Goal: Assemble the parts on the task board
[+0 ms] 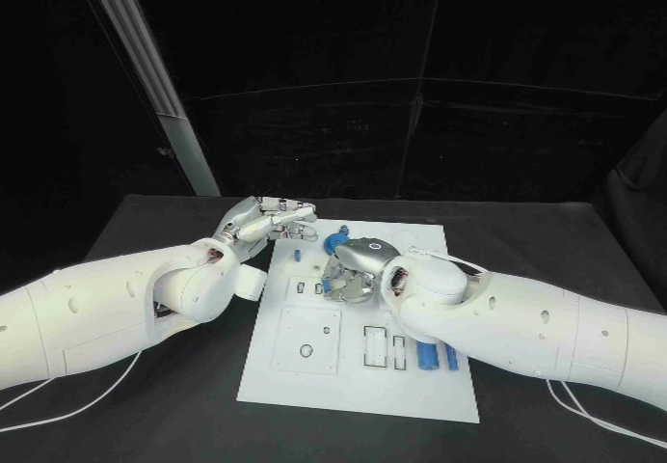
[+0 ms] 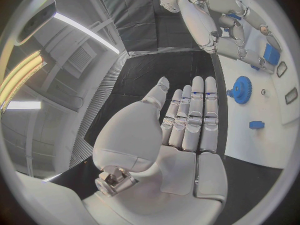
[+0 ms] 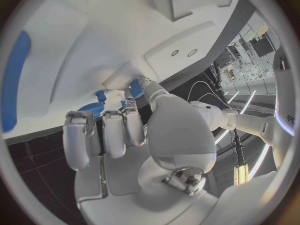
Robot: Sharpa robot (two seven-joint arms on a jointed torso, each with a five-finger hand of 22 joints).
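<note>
The white task board (image 1: 359,391) lies in the middle of the black table. A blue gear (image 1: 338,238) stands near its far edge, also seen as the blue gear (image 2: 240,90) and the blue gear (image 3: 92,108). A small blue piece (image 1: 295,257) sits near the board's left edge. Two long blue parts (image 1: 435,356) lie at the board's right side. My left hand (image 1: 264,220) hovers at the board's far left corner, fingers straight and holding nothing (image 2: 187,120). My right hand (image 1: 352,271) is over the board's middle with fingers curled down toward it (image 3: 119,135); whether it holds anything is hidden.
Several empty outlined slots (image 1: 378,345) and a square plate with a round hole (image 1: 307,340) mark the near half of the board. Black table (image 1: 167,405) surrounds the board. A white cable (image 1: 56,410) trails at the near left.
</note>
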